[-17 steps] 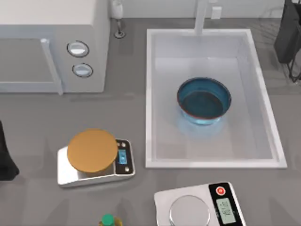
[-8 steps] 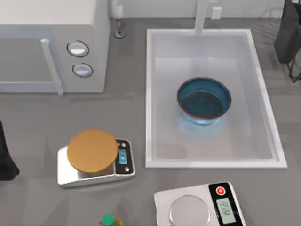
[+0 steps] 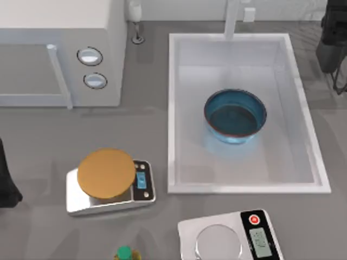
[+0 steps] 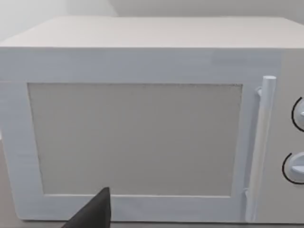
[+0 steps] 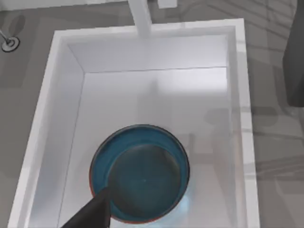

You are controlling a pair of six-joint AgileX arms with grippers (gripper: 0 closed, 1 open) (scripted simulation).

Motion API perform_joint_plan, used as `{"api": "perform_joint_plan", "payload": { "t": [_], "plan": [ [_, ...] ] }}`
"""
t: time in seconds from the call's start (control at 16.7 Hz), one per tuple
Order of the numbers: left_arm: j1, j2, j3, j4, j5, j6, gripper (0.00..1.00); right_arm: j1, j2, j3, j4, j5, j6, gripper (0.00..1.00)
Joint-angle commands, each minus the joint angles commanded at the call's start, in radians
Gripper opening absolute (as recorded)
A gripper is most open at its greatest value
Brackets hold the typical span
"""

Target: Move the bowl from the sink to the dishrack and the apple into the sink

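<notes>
Over the last second almost nothing on the tabletop [image 3: 141,130] has shifted; the only change I can pick out is my right arm, the dark mass at the far right corner of the top view, which has crept slightly. Its tool [image 5: 90,213] shows just one dark fingertip in the right wrist view, so I cannot tell whether it is wide or narrow. That wrist camera looks down on the round, glossy blue bowl with a thin reddish rim [image 5: 140,173], so I judge the arm is lining up for the first pick.

The bowl [image 3: 235,116] still sits upright on the floor of the large white rectangular sink [image 3: 172,108], untouched, roughly midway between the sink's side walls. Neither half of the task is done yet.

My left arm stays parked at the table's left edge, its camera facing the white microwave with a vertical handle [image 4: 142,137]; its tool's opening I cannot tell either.
</notes>
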Motion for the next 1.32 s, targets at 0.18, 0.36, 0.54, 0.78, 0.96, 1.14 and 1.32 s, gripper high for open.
{"api": "perform_joint_plan", "payload": {
  "t": [0.18, 0.36, 0.54, 0.78, 0.96, 1.14, 1.32],
  "plan": [
    [0.000, 0.000, 0.000, 0.000, 0.000, 0.000, 1.00, 0.063, 0.324, 0.305, -0.152, 0.014, 0.065, 1.00],
    [0.000, 0.000, 0.000, 0.000, 0.000, 0.000, 1.00, 0.123, 0.631, 0.595, -0.296, 0.027, 0.127, 1.00],
    [0.000, 0.000, 0.000, 0.000, 0.000, 0.000, 1.00, 0.176, 0.906, 0.855, -0.425, 0.038, 0.183, 1.00],
    [0.000, 0.000, 0.000, 0.000, 0.000, 0.000, 1.00, 0.232, 1.193, 1.127, -0.559, 0.049, 0.240, 1.00],
    [0.000, 0.000, 0.000, 0.000, 0.000, 0.000, 1.00, 0.256, 1.324, 1.253, -0.620, 0.054, 0.266, 1.00],
    [0.000, 0.000, 0.000, 0.000, 0.000, 0.000, 1.00, 0.264, 1.366, 1.294, -0.640, 0.056, 0.275, 1.00],
    [0.000, 0.000, 0.000, 0.000, 0.000, 0.000, 1.00, 0.264, 1.366, 1.294, -0.640, 0.056, 0.275, 1.00]
  ]
}}
